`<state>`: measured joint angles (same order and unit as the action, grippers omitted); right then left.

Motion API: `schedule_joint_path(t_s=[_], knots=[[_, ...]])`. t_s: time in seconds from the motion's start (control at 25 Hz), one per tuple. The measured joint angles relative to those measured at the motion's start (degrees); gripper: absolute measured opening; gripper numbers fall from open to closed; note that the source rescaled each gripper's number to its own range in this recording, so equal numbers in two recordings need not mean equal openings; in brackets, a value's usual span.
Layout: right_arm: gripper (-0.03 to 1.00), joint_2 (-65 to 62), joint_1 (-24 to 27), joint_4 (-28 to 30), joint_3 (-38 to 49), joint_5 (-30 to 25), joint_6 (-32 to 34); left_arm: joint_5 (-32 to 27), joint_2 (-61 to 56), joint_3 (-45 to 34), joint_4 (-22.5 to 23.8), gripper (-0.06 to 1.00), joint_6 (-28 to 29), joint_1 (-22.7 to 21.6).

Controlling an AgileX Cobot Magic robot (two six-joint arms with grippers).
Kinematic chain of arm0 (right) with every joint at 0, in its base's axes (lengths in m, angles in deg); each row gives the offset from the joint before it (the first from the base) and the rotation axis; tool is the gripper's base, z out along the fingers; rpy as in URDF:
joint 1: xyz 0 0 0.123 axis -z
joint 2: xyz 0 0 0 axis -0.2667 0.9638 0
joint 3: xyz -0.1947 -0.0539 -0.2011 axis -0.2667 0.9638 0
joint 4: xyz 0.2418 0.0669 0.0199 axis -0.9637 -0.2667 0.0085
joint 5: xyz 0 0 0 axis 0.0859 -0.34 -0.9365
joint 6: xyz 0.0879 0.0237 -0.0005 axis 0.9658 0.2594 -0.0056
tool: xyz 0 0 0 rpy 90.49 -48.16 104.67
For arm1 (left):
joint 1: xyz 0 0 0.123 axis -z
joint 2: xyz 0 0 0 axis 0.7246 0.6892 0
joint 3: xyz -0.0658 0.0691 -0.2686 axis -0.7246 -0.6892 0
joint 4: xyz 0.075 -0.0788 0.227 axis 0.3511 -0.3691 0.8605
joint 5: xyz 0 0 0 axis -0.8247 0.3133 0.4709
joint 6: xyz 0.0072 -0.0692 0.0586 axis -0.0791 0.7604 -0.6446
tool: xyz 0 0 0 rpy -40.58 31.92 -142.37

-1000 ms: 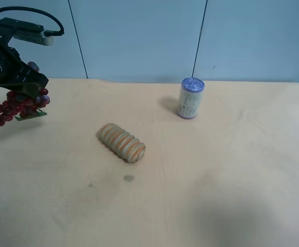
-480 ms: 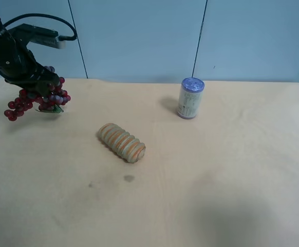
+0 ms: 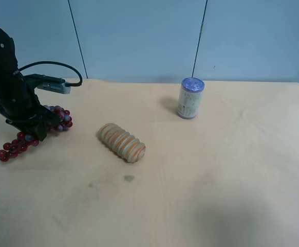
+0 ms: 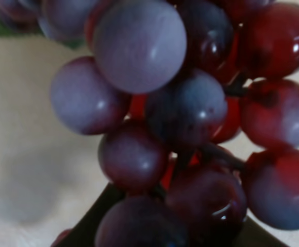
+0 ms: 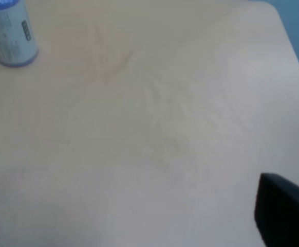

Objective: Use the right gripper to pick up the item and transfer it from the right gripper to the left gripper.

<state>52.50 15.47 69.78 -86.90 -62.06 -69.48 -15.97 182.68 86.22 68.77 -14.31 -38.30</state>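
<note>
The grapes (image 3: 16,145), dark red and purple, hang from the left gripper (image 3: 36,126) at the exterior high view's left. The gripper is shut on the bunch near its middle. The lower end trails down to the left, at or just above the table (image 3: 216,180). In the left wrist view the grapes (image 4: 154,103) fill the picture, with a black finger (image 4: 95,221) beneath them. The right gripper (image 5: 139,226) is open and empty over bare table. Only its fingertips (image 5: 285,216) show at the picture's edges. It is out of the exterior high view.
A tan ridged orange-striped cylinder (image 3: 122,142) lies on its side at mid-table, right of the grapes. A white can with a blue lid (image 3: 190,98) stands at the back, and also shows in the right wrist view (image 5: 8,33). A blue wall stands behind.
The arm holding the grapes has come down, bringing the bunch from well above the table's left edge to low over the table.
</note>
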Motion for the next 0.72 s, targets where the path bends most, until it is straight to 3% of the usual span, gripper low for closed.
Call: schedule_joint_path(t_s=[0.08, 0.12, 0.32, 0.72], knots=[[0.98, 0.0, 0.0, 0.0, 0.0, 0.0, 0.0, -0.1, 0.0, -1.8, 0.0, 0.01, 0.0, 0.0], [0.98, 0.0, 0.0, 0.0, 0.0, 0.0, 0.0, -0.1, 0.0, -2.6, 0.0, 0.07, 0.0, 0.0], [0.98, 0.0, 0.0, -0.3, 0.0, 0.0, 0.0, -0.1, 0.0, -6.0, -0.2, 0.56, 0.8, 0.0], [0.98, 0.0, 0.0, 0.0, 0.0, 0.0, 0.0, 3.9, 0.0, -6.4, -0.6, 0.70, 3.0, 0.0]])
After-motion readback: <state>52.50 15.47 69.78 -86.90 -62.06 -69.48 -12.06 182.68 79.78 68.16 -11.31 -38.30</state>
